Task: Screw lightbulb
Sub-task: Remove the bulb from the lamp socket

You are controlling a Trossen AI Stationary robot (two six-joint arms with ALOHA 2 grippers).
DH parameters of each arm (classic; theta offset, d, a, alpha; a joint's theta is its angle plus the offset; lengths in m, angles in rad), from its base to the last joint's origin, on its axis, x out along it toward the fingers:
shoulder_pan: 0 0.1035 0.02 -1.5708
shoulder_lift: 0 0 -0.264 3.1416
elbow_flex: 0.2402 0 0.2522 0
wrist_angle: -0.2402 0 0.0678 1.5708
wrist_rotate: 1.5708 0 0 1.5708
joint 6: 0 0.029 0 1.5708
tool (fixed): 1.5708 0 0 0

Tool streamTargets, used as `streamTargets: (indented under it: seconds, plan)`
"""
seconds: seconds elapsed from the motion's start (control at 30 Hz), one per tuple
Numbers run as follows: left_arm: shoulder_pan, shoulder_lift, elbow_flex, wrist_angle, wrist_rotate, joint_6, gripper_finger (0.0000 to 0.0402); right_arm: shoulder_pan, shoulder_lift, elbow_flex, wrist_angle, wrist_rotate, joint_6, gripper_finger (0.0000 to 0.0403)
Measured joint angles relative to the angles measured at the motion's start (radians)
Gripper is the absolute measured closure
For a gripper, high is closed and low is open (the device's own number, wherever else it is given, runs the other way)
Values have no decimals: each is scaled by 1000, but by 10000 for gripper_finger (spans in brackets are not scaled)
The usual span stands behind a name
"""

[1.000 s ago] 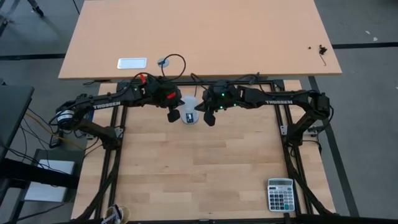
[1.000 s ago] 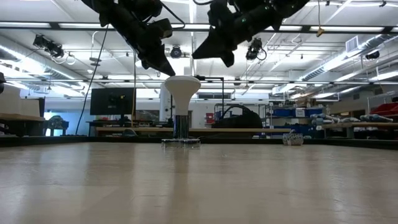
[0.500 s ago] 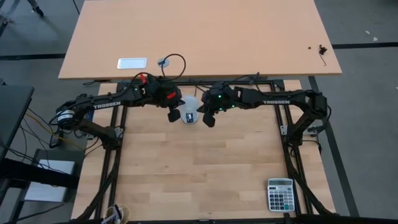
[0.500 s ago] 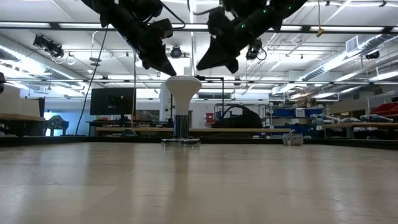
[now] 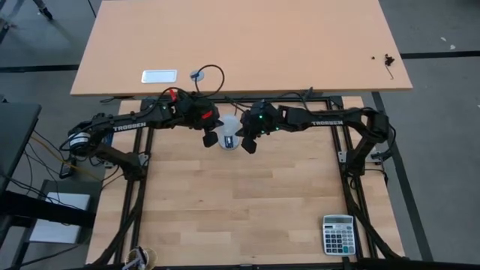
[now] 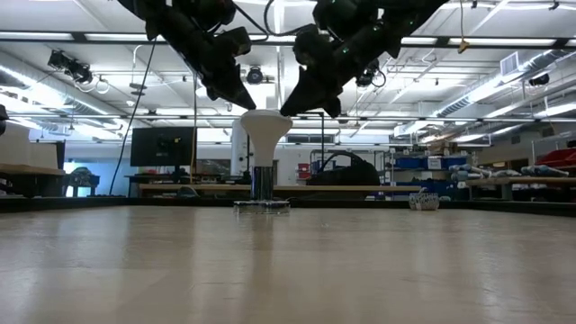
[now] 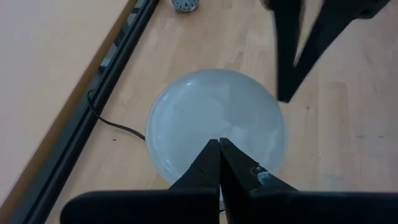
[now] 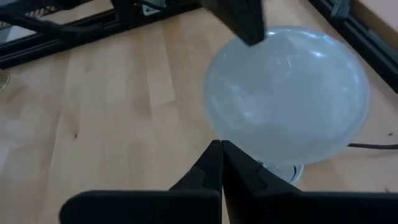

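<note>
The white lightbulb (image 6: 265, 135) stands upright, neck down, in a socket (image 6: 262, 205) on the wooden table near its far edge; from above it shows as a pale round head (image 5: 229, 135). My left gripper (image 6: 247, 104) is shut, slanting down, its tip just over the head's left rim (image 7: 219, 144). My right gripper (image 6: 286, 110) is shut too, slanting down from the other side, its tip at the head's right rim (image 8: 221, 146). My left gripper's shut tip stands close over the left rim of the bulb's head (image 6: 243, 115); I cannot tell whether it touches. My right gripper's shut tip stands at the head's right rim (image 6: 288, 117), slanting down from the table's right; I cannot tell whether it touches.
A black cord (image 7: 115, 124) runs from the socket toward the table's far edge. A calculator (image 5: 338, 234) lies at the near right corner. On the larger table beyond lie a white tray (image 5: 159, 76) and a small round disc.
My right gripper has sunk and gone toward the table's left, bringing its shut tip from above and beside the bulb down to the rim of its head. The bulb stands as before.
</note>
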Motion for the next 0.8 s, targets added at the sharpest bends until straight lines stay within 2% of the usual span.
streamTargets:
  seconds: [0.37,0.8]
  plan:
    - [0,0,0,-11,-14,2,399,-37,10,0,20,11,2,392]
    - [-23,0,2,-28,23,-19,399,-125,-7,-1,5,58,-31,391]
